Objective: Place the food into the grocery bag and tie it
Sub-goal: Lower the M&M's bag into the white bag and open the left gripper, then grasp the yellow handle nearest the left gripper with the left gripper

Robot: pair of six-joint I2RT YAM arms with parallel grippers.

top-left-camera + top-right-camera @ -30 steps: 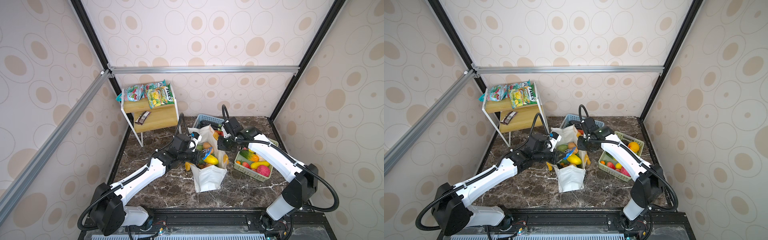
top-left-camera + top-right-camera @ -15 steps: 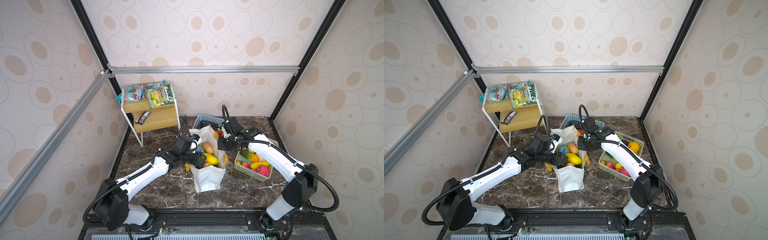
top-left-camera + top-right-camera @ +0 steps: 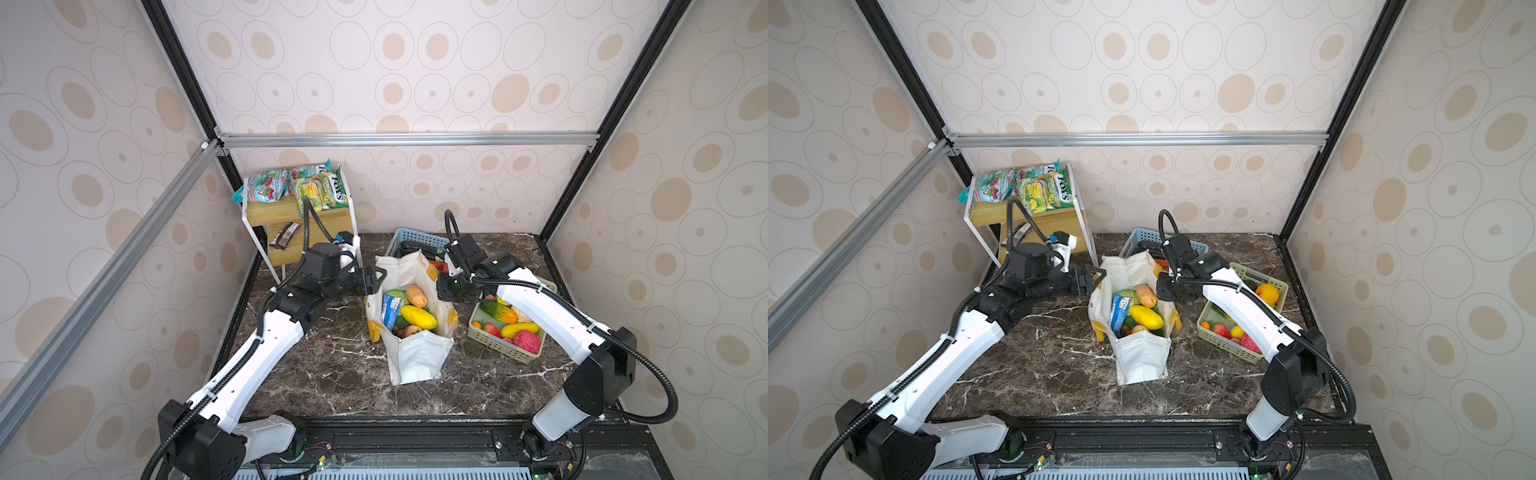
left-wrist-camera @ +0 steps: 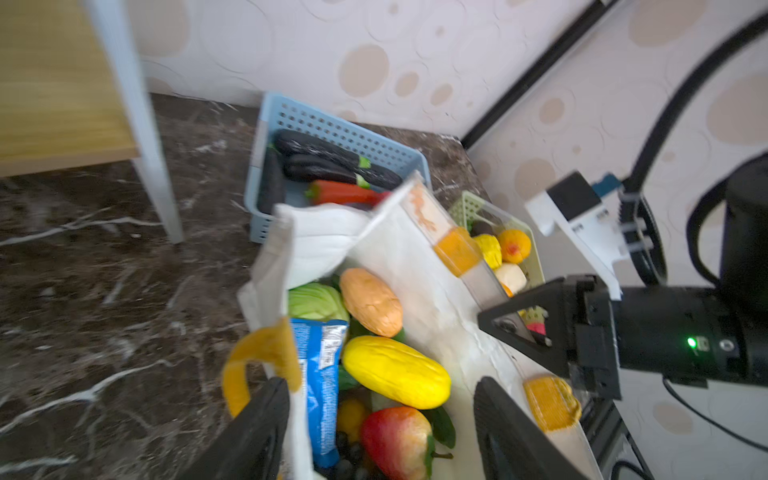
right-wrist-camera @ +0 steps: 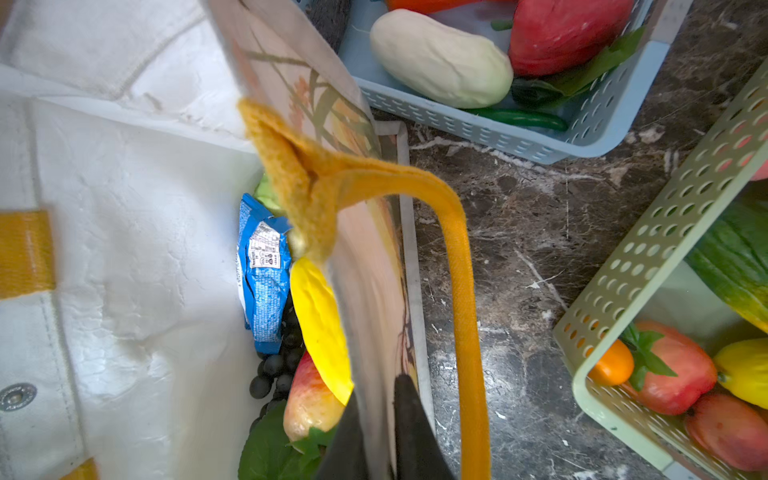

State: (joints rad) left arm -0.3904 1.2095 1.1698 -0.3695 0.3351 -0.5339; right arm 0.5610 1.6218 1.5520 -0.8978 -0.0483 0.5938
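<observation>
Supervisor: Where is the grocery bag [image 3: 415,357], and what crowds it?

Operator: I see it upright, mouth open, in the middle of the marble table [image 3: 324,374]. The blue basket [image 4: 332,124] sits just behind it, holding dark aubergines [image 4: 320,149] and a red pepper [image 4: 340,193]. The green basket [image 3: 500,348] stands near the bag's right side, full of fruit, and my right forearm passes over it. The wooden shelf [image 3: 291,212] with snack packets [image 3: 320,191] is at the back left, apart from the bag.

Supervisor: And the food?

Operator: It is inside the bag. A yellow fruit [image 3: 419,316] lies on top, with a blue packet [image 3: 390,309] on edge beside it and a brown-orange piece [image 3: 416,296] behind. A cabbage [image 4: 316,301], grapes [image 5: 274,365] and a red-and-yellow fruit [image 4: 395,440] lie lower down.

Supervisor: Claws?

Operator: My left gripper [image 4: 380,395] is spread wide at the bag's left rim. The rim and a yellow handle [image 4: 249,365] lie against one finger, and nothing is pinched. My right gripper [image 5: 376,395] has its fingers almost together with the bag's right wall between them, so I read it as gripping the fabric. The second handle [image 5: 461,291] loops down outside that wall, between the bag and the green basket.
</observation>
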